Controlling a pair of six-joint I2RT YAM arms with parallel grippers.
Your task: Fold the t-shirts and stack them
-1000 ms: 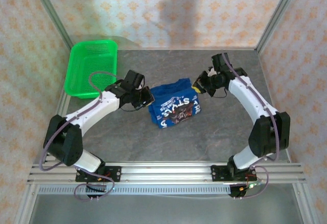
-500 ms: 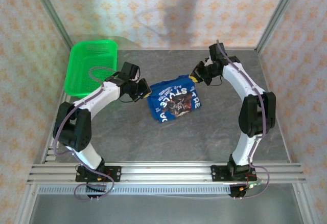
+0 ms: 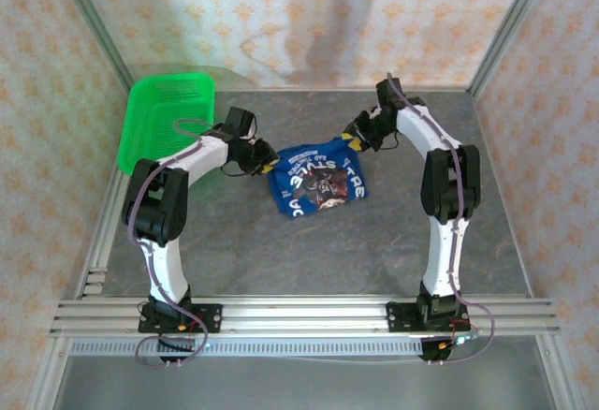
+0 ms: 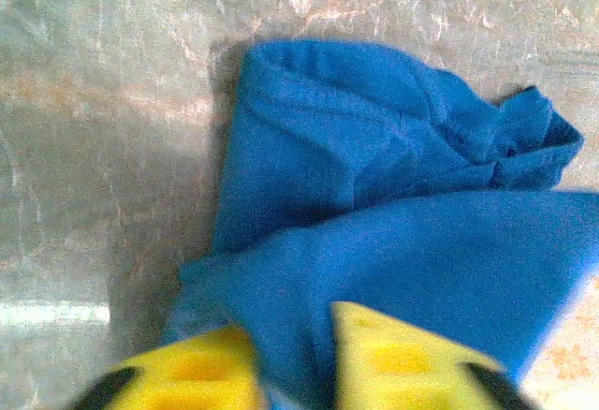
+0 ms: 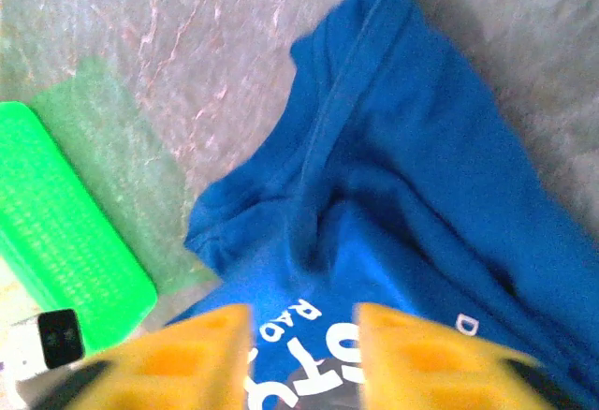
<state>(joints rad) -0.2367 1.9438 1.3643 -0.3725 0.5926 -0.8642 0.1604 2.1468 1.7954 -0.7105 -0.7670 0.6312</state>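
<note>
— Where does the t-shirt lie?
— In the middle of the overhead frame, bunched on the grey worktop, print facing up; its upper corners run to the two pincers.
— The left arm's pose?
— It rises from the lower left, bends beside the green basket at upper left, then reaches right; the left pincer is opening at the shirt's upper left corner; in its wrist view blue cloth fills the gap between the yellow fingers.
— And the right?
— It stands tall on the right, elbow high, forearm turned left; the right pincer is opening to let go of the upper right corner; cloth sits between its fingers too.
</note>
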